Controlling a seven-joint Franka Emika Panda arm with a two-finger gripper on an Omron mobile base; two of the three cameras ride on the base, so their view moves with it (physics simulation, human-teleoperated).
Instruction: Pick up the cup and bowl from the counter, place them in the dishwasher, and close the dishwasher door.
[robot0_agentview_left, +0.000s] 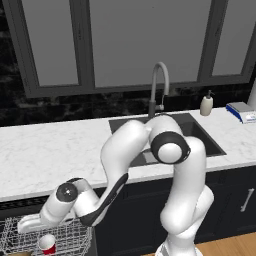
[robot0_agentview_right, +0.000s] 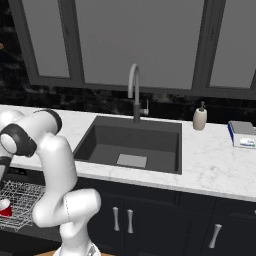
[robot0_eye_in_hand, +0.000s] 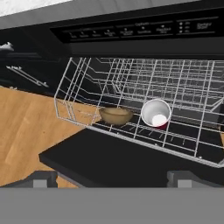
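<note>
**Cup and bowl in rack, door down**

White marble counter with dark sink; wood floor left of the dishwasher. In your hand view the cup stands upright, mouth toward the camera, just beside the upright bowl in the wire rack. Your gripper hangs above the lowered door; fingertips spread wide, holding nothing. Rack's front edge overhangs the door; open floor lies to the left.

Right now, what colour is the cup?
Red with a white rim, pale inside; the cup shows best in the left base view.
</note>
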